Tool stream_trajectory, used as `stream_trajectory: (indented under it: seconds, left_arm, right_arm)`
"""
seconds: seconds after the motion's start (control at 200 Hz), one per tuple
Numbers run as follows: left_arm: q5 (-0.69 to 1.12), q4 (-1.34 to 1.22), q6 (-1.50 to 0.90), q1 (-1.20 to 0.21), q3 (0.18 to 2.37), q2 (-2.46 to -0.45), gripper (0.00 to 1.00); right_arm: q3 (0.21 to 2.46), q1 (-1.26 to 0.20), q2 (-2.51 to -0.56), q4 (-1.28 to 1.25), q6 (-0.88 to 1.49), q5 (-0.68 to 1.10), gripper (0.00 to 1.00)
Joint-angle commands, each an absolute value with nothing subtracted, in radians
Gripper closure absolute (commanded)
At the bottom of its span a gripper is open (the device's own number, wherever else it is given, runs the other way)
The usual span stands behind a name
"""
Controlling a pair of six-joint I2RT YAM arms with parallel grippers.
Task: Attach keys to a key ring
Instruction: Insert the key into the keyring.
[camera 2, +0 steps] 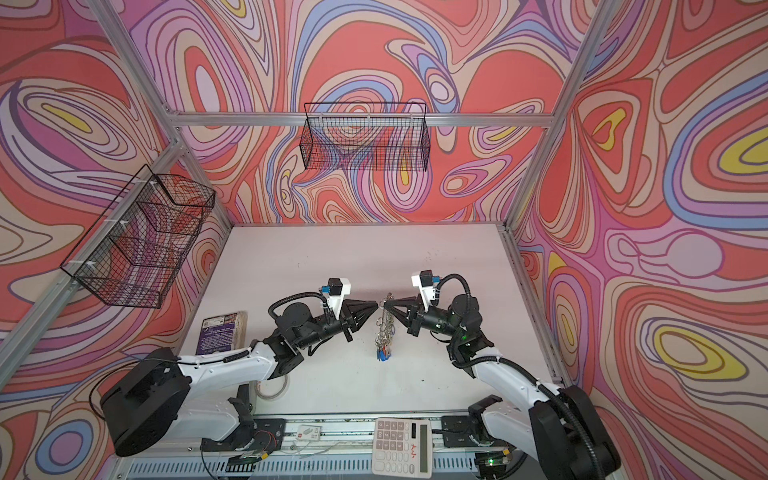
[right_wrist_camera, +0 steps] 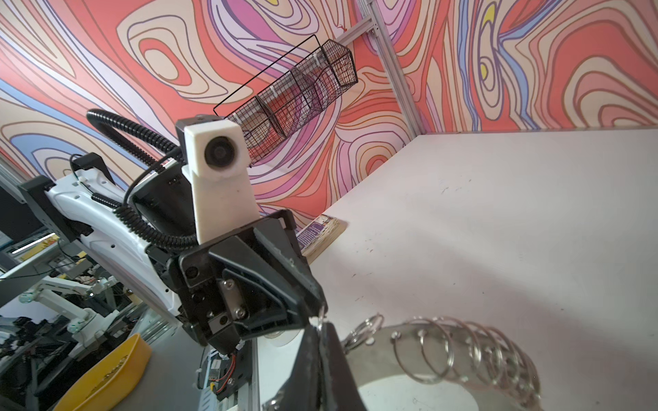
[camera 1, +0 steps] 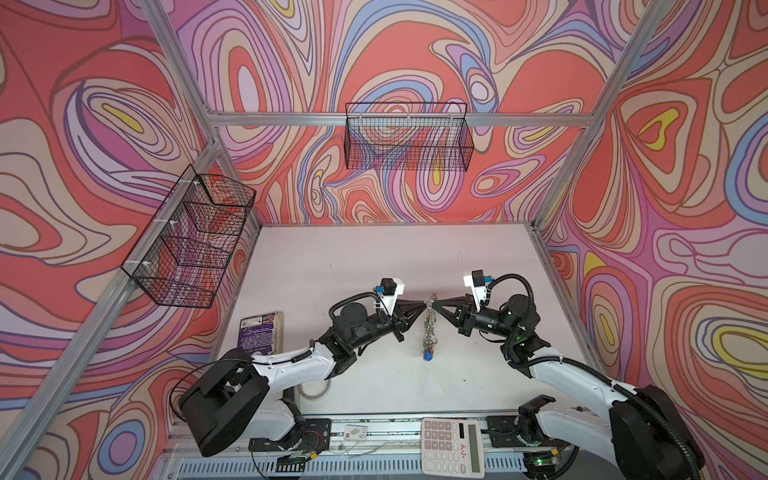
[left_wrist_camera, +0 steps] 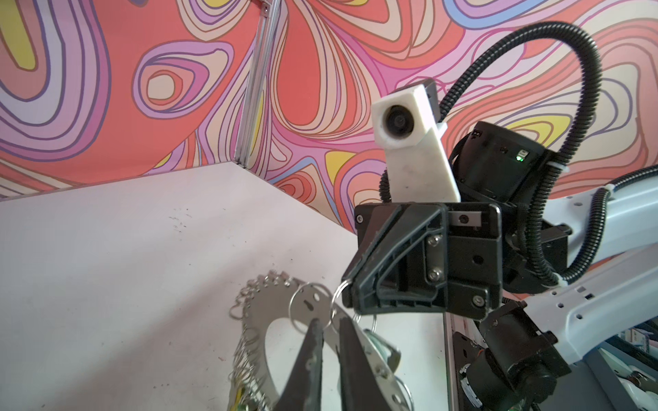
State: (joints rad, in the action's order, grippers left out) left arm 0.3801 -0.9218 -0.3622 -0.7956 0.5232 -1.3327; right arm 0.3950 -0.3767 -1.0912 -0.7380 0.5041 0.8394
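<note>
The key ring [camera 1: 431,320] [camera 2: 388,320] hangs edge-on above the middle of the table, its keys [camera 1: 428,353] [camera 2: 382,352] with blue and green tags dangling at its lower end. My two grippers meet tip to tip at its top. The right gripper [right_wrist_camera: 322,325] [camera 1: 434,306] is shut on a small split ring at the rim. The left gripper [left_wrist_camera: 329,322] [camera 1: 423,306] stands narrowly open, its fingertips [left_wrist_camera: 315,325] at the flat plate [left_wrist_camera: 263,313] beside another split ring. A pale mint tag [left_wrist_camera: 382,350] shows behind the plate.
A purple book [camera 1: 261,332] lies at the table's left edge and a tape roll [camera 1: 314,388] under the left arm. A calculator [camera 1: 453,444] sits on the front rail. Wire baskets hang on the back wall [camera 1: 407,137] and left wall [camera 1: 191,241].
</note>
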Motion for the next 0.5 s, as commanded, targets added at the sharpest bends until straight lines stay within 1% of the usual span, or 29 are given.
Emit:
stream_trajectory:
  seconds: [0.0,0.06,0.11,0.125,0.185,0.361,0.496]
  left_arm:
    - [0.401,-0.794,-0.318,-0.78,0.489,-1.276,0.79]
    - [0.401,-0.725,-0.297,-0.774,0.495,-1.241,0.77]
    - [0.409,-0.616,-0.251,-0.773,0.506,-1.209,0.76]
    - [0.413,-0.574,-0.236,-0.773,0.548,-1.199,0.76]
    - [0.432,-0.429,-0.157,-0.773,0.597,-1.154,0.74]
    - [0.429,0.015,0.232,-0.772,0.73,-1.025,0.73]
    - [0.484,0.305,0.505,-0.772,0.868,-1.029,0.73]
  right_arm:
    - [0.409,-0.392,-1.044,-0.731,0.375,0.775,1.0]
    - [0.393,-0.404,-1.029,-0.737,0.339,0.758,1.0]
    - [0.379,-0.418,-1.021,-0.746,0.308,0.742,1.0]
    - [0.376,-0.421,-1.021,-0.745,0.298,0.736,1.0]
    - [0.372,-0.437,-1.019,-0.725,0.258,0.724,1.0]
    - [0.361,-0.483,-1.001,-0.683,0.153,0.687,1.0]
    - [0.354,-0.512,-0.999,-0.672,0.103,0.674,1.0]
